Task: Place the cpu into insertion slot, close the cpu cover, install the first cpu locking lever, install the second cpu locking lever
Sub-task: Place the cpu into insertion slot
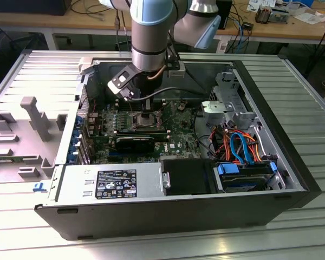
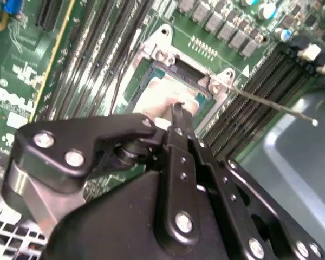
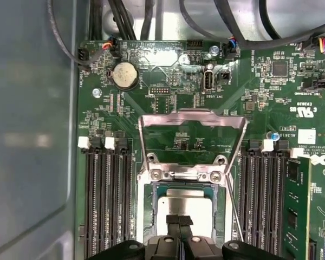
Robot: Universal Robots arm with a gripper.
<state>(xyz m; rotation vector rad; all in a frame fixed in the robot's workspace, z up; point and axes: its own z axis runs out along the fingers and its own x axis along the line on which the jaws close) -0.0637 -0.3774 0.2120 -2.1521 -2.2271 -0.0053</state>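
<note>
The black gripper [image 3: 179, 219] fills the near foreground in both wrist views, its two fingertips brought together with only a hairline between them and nothing held. The tips point down at the cpu [image 3: 184, 205]; whether they touch its metal top cannot be told. In the exterior view the arm [image 1: 149, 32] reaches straight down into an open computer case [image 1: 292, 179] lying on its side, with orange and blue cables [image 1: 238, 143] bunched towards that view's right. Inside lies the green board [image 3: 271, 103], with long black memory slots [image 3: 105, 200] running along either side of the socket. The silvery cover [image 3: 192, 115] is swung open, lifted off the slot [image 3: 149, 211] and hinged at the edge away from the gripper, the board showing through its window. The cpu lies flat inside the slot, directly under the fingertips. A thin wire lever [image 2: 271, 104] sticks out free beside the slot. A round coin battery [image 3: 124, 75] sits beyond the cover.
</note>
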